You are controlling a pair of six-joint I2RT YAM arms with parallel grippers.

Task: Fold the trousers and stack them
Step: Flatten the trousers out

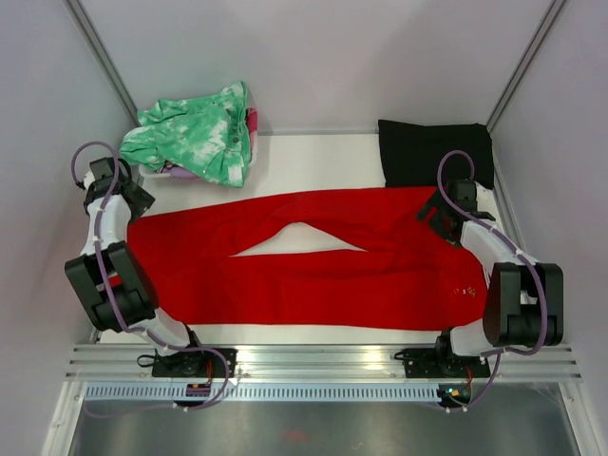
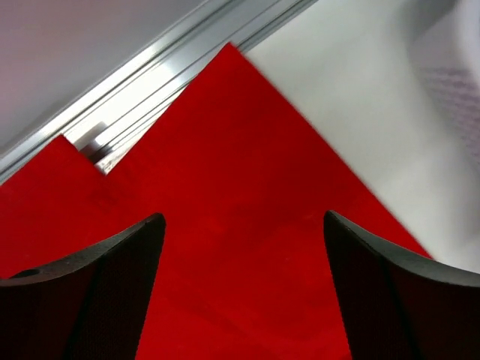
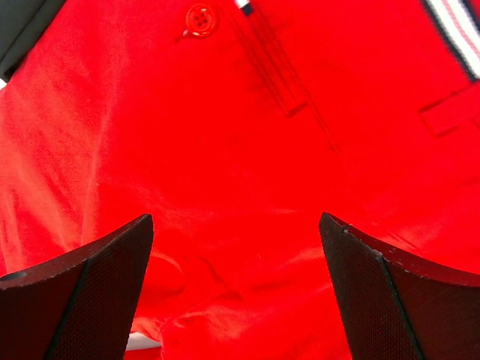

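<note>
The red trousers [image 1: 313, 266] lie spread flat across the table, legs pointing left and waistband to the right, with a slit of white table between the legs. My left gripper [image 1: 131, 201] hovers open over the far leg's hem end; in the left wrist view its jaws [image 2: 242, 217] stand wide apart above the flat red cloth [image 2: 232, 172]. My right gripper [image 1: 441, 215] is open over the waist area. In the right wrist view [image 3: 235, 217] wrinkled red fabric lies between the fingers, with a red button [image 3: 200, 19] and striped waistband trim [image 3: 454, 30] beyond.
A green-and-white mottled garment [image 1: 198, 136] is heaped at the back left. Black folded cloth [image 1: 434, 152] lies at the back right, just behind the right gripper. Metal rails [image 1: 323, 361] run along the near edge, and grey walls close in both sides.
</note>
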